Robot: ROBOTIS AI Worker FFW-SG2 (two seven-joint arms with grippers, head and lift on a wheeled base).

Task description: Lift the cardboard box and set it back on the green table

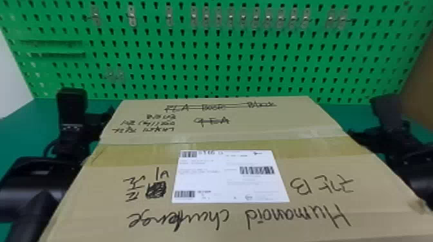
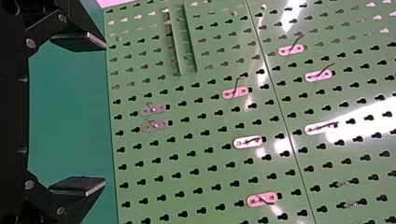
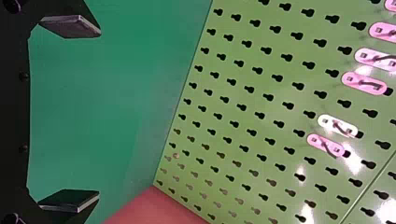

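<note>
The large brown cardboard box (image 1: pixel 96 206) lies label-side up between the robot's two arms, above the green table (image 1: pixel 21 128); whether its base touches the surface I cannot tell. A white paper label (image 1: pixel 230 177) and a yellowish tape band (image 1: pixel 135 156) cross its top, among black handwriting. Beside its left side is the black left gripper (image 1: pixel 98 120), beside its right the black right gripper (image 1: pixel 365 136); both have their fingers spread wide. Beyond stands a green metal pegboard (image 1: pixel 209 66) with small metal hooks (image 1: pixel 132 16).
</note>
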